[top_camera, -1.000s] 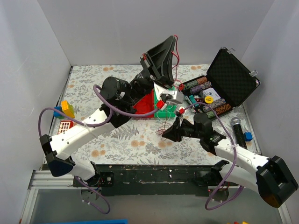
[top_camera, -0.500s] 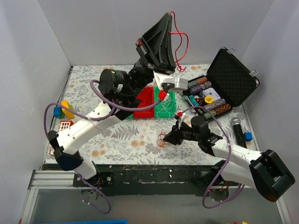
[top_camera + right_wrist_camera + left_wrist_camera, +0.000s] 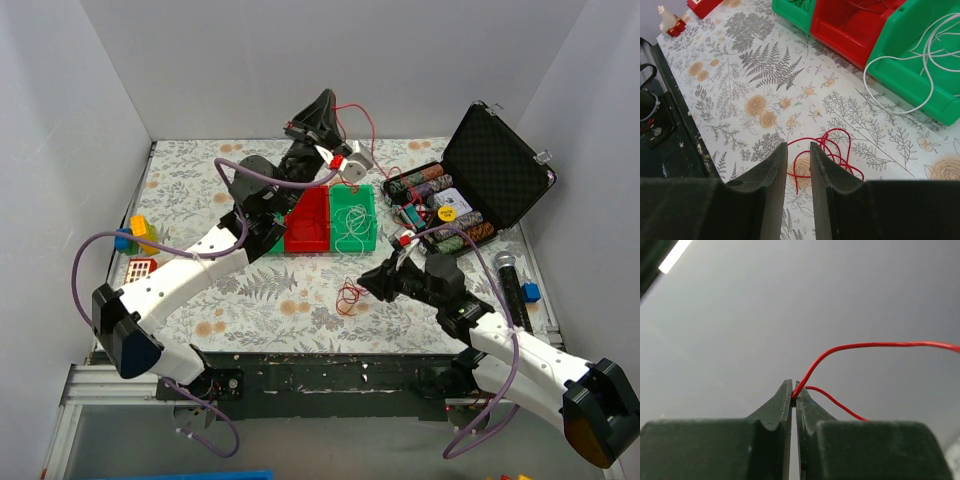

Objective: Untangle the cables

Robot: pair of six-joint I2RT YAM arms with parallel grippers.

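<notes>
Left claw (image 3: 793, 396) clamped on red wire (image 3: 865, 345); right claw (image 3: 798, 149) part-open, empty, above red tangle (image 3: 832, 150) lower-centre: bring wire down towards the bins.

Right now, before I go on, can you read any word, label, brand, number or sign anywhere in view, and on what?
No text can be read in any view.
Yellow chip in the black case: dark mark, too small to read.
Red cable in the left fingers, green bin, flowered table cover: no lettering.
</notes>
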